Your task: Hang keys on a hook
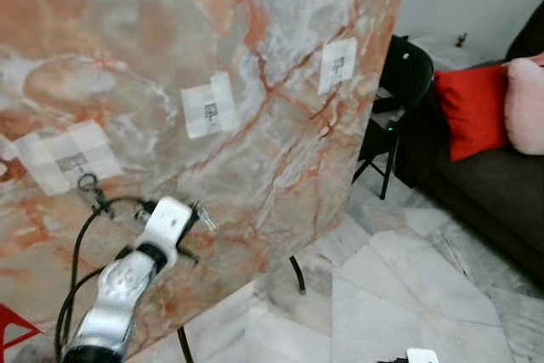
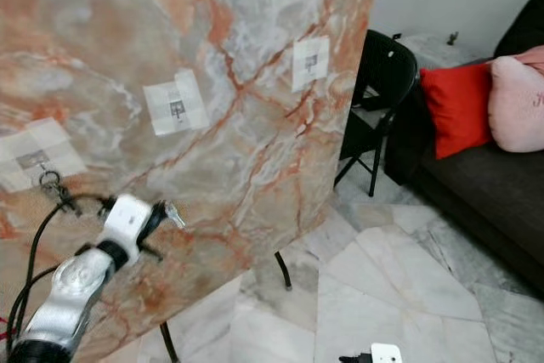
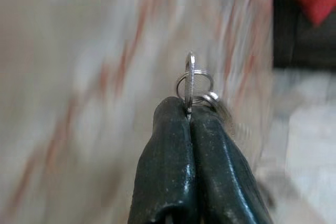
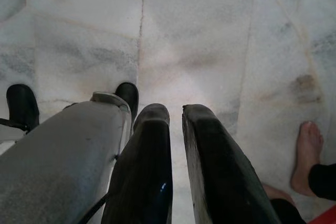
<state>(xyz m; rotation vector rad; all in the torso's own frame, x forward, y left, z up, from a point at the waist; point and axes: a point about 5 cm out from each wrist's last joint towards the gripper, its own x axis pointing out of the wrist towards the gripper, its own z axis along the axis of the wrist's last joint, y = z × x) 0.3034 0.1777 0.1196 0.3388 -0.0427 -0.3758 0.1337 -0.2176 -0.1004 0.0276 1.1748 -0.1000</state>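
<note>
A marble board point(image 1: 280, 167) stands upright before me with three small hooks on white tape patches: left point(image 1: 75, 161), middle point(image 1: 210, 110) and right point(image 1: 337, 64). A dark ring point(image 1: 87, 182) hangs just under the left hook. My left gripper point(image 1: 197, 217) is raised close to the board, below the middle hook and a little to its left. It is shut on a silver key ring with keys point(image 3: 194, 80), which sticks out past the fingertips point(image 3: 173, 124). My right gripper point(image 4: 176, 116) hangs idle over the floor, its fingers close together with nothing between them.
A black folding chair point(image 1: 399, 91) stands right of the board. Beyond it is a dark sofa with a red cushion point(image 1: 472, 108) and a pink one point(image 1: 525, 108). A person's bare foot point(image 4: 308, 156) rests on the marble floor point(image 1: 408, 286).
</note>
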